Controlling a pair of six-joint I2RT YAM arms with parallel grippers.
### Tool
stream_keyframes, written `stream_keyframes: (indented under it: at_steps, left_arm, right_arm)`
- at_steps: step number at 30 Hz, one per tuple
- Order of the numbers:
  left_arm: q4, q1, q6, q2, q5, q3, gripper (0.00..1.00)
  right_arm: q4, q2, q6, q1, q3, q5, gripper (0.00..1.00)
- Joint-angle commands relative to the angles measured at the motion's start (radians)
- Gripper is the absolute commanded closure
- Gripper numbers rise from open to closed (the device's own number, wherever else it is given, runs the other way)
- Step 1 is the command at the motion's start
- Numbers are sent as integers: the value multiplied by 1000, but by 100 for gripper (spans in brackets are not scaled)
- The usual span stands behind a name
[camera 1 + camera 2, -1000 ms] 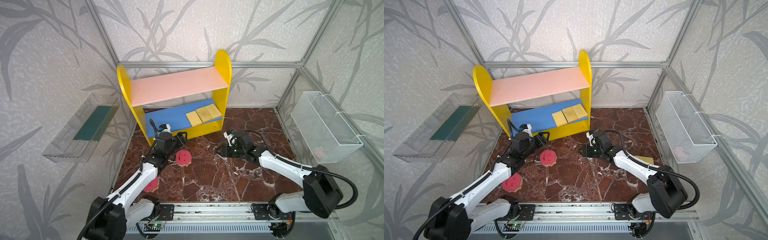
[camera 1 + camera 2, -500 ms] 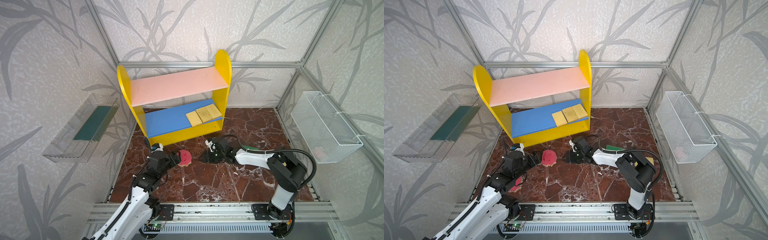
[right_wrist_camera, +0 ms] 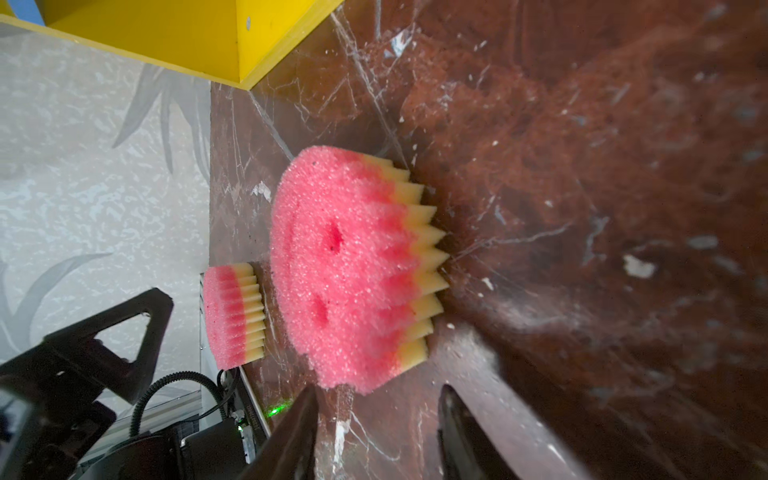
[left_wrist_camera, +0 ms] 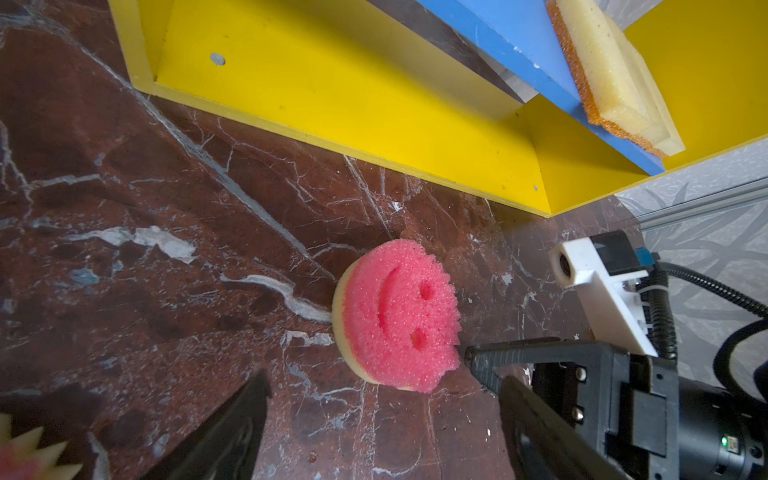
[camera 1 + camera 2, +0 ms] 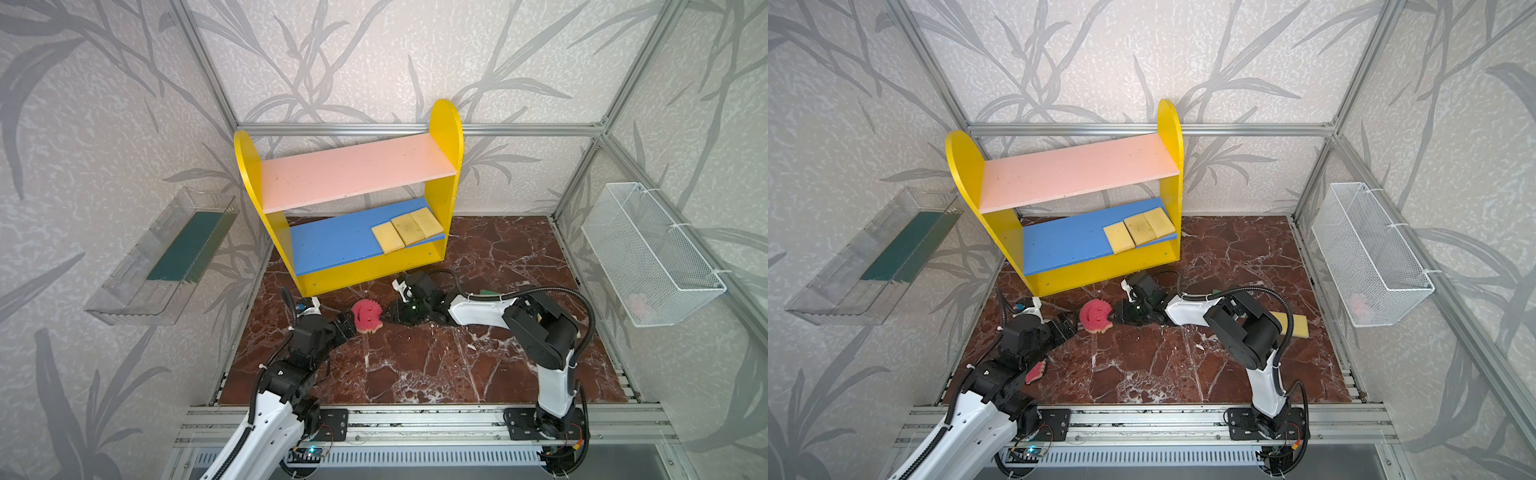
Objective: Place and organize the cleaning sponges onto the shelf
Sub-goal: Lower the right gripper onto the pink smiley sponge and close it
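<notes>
A round pink smiley sponge [image 5: 366, 316] [image 5: 1095, 316] sits on the marble floor in front of the shelf [image 5: 446, 124] [image 5: 1169, 124]. My left gripper [image 5: 347, 326] [image 4: 384, 377] is open just to its left, with the sponge [image 4: 395, 316] ahead of its fingers. Opposite it, my right gripper [image 5: 388, 318] [image 3: 379, 390] is open with its tips at the toothed edge of the sponge [image 3: 353, 266]. A second pink sponge [image 5: 1036, 372] [image 3: 232, 316] lies by the left arm. Three yellow sponges [image 5: 407, 230] [image 5: 1139, 230] lie on the blue board.
A yellow sponge [image 5: 1296, 324] and a green-faced one [image 5: 490, 293] lie on the floor behind the right arm. A clear tray [image 5: 166, 253] hangs on the left wall. On the right wall hangs a white wire basket [image 5: 648, 253] with something pink inside.
The left gripper has pulled back from the shelf and now faces the pink sponge. The right gripper has slid left along the floor up to the sponge's other side.
</notes>
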Motion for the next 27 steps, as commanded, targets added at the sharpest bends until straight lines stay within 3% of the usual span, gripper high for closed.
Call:
stream_keyframes:
  at_steps: [1,9,17,27]
  left_arm:
    - [-30,4,1,-9,-23,-20,12]
    - [-43,6,-1,-43,-22,-36,12]
    - [-84,8,-14,-76,-22,-42,13]
    - [-114,8,-19,-129,-27,-48,14]
  right_arm:
    - [9,37,15,9,30,-15,57]
    - [45,91,50,9,45,-19,69]
    - [90,91,81,9,26,-10,90]
    - [157,18,110,5,-56,25,99]
